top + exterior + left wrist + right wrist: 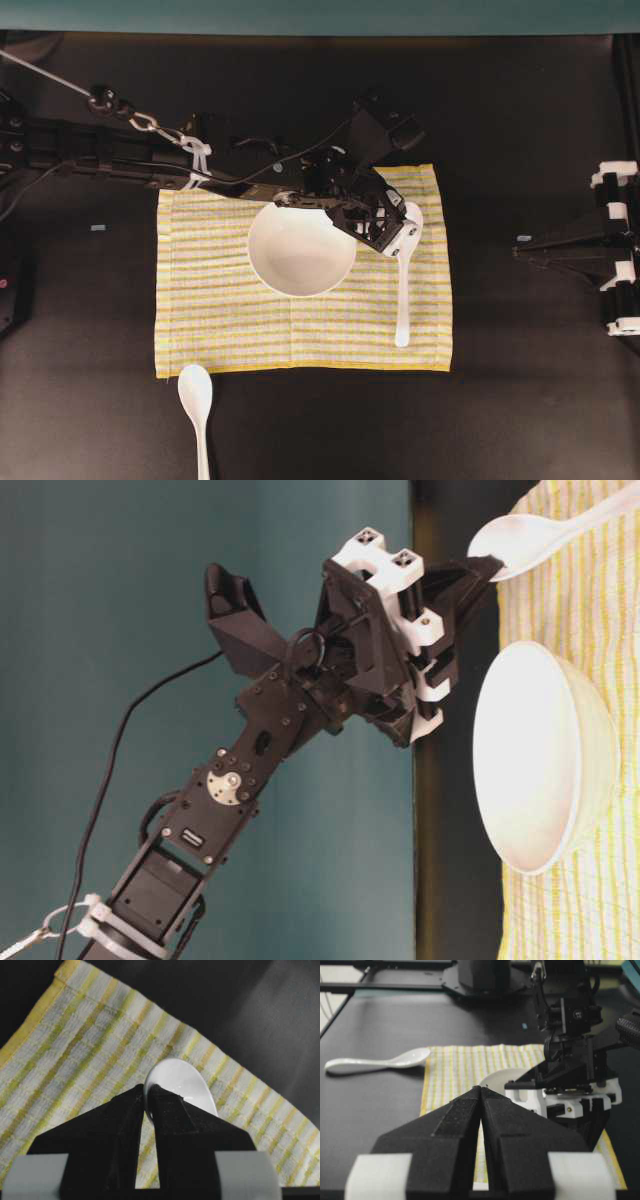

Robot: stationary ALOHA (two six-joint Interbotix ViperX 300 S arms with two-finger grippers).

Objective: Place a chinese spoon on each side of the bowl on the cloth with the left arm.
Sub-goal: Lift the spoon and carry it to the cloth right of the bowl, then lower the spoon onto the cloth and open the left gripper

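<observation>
**Spoon Handling: Grip Point and Axis**

Black fingers [165, 1125] of my left gripper [149, 1097] are sitting nearest the wrist lens, clenched on the rim of the first spoon [405, 270] at its scoop end. In the wrist view the white scoop is poking out just past the fingertips, above the striped cloth [75, 1060].

**Location.** From overhead, the spoon I am holding is lying on the cloth [250, 320] just beside the bowl [301, 250], on its right side. The handle is resting on the fabric; in the table-level view the scoop [515, 542] appears slightly raised, though I cannot tell whether it is clear of the cloth. The second spoon [196, 400] is lying on the bare table [520, 420], touching or just off the cloth's near-left corner.

**Axis.** The held spoon's long axis is running roughly parallel to the cloth's right edge, scoop toward the far side, handle toward the near side. The second spoon is pointing much the same way.

**Handling judgement.**
- Glossy, probably ceramic or hard plastic: stiff, light, slippery, and possibly brittle if dropped.
- The scoop rim is giving a thin, pinchable edge; the smooth handle looks likelier to rotate between the pads.
- Holding one end is leaving the handle free to pivot, so I am favouring a low, gentle release.

My right gripper [481, 1091] is parked well off to the right of the cloth, fingers pressed together on nothing.
</observation>
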